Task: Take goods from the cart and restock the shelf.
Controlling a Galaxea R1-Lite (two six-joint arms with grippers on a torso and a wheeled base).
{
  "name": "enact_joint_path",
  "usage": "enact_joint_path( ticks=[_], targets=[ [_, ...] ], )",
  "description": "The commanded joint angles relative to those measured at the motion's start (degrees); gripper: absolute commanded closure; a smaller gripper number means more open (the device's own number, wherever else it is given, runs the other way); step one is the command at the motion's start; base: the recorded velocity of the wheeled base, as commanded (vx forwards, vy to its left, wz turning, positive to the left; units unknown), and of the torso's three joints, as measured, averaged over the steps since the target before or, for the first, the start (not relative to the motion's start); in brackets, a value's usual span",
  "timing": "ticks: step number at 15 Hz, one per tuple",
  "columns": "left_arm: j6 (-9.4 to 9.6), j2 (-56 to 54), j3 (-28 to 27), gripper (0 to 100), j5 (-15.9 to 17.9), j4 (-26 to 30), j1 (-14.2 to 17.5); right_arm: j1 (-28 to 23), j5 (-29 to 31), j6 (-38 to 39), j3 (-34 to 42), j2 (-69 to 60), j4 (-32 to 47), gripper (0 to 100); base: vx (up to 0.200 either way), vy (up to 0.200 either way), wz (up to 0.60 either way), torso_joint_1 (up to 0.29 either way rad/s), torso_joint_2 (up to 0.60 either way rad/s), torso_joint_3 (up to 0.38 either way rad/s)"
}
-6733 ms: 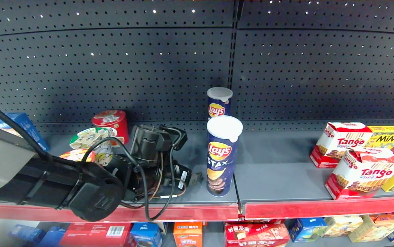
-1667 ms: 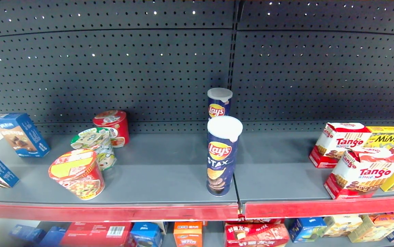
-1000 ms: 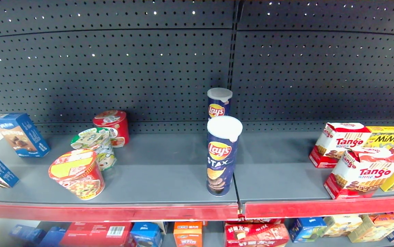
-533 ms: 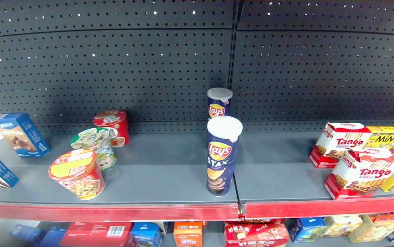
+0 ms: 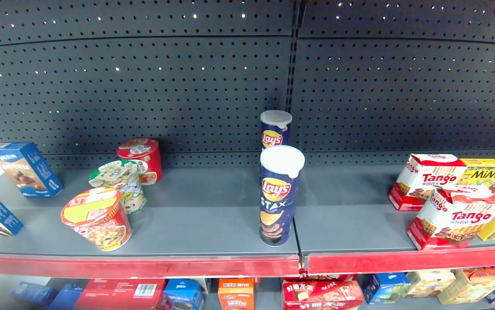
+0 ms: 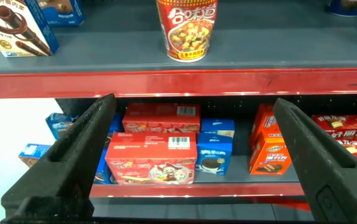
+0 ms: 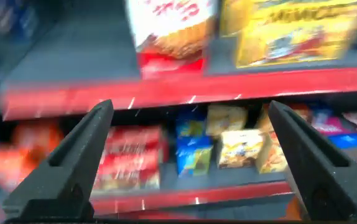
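On the grey shelf (image 5: 204,215) a red and yellow cup noodle (image 5: 96,218) stands near the front left, with a green-lidded cup (image 5: 118,183) and a red cup (image 5: 140,158) behind it. Two tall blue chip cans (image 5: 281,193) stand in the middle, one behind the other. My left gripper (image 6: 192,102) hangs open and empty in front of the shelf's red edge (image 6: 178,84), just below the cup noodle (image 6: 187,28). My right gripper (image 7: 191,106) is open and empty before the red edge, below a red and white wafer box (image 7: 169,28) and a yellow box (image 7: 290,31).
Blue biscuit boxes (image 5: 25,168) stand at the shelf's left end, red and white wafer boxes (image 5: 458,217) and yellow boxes (image 5: 490,174) at the right. A pegboard wall (image 5: 187,86) closes the back. The lower shelf (image 6: 166,155) holds several boxes. Bare shelf lies on both sides of the cans.
6.7 s ago my left arm lay on the shelf by the cups; it has drawn back out of the head view, leaving the cup noodle standing. Nothing on the shelf has moved in the last 1.7 s.
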State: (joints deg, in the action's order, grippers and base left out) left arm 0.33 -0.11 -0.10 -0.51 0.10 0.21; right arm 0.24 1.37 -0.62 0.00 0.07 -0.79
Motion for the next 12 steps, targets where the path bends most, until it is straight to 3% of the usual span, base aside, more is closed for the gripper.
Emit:
enact_joint_path(
  ticks=[1, 12],
  targets=[
    [-0.07, 0.1, 0.0, 0, 0.0, 0.0, 0.1, 0.0, -1.5, -2.3, 0.0, -0.1, 0.3, 0, 0.0, 0.0, 0.0, 0.0, 0.0, 0.0],
    [0.02, 0.1, 0.0, 0, 0.0, 0.0, 0.1, 0.0, -1.3, -0.3, 0.0, -0.1, 0.4, 0, 0.0, 0.0, 0.0, 0.0, 0.0, 0.0]
  ],
)
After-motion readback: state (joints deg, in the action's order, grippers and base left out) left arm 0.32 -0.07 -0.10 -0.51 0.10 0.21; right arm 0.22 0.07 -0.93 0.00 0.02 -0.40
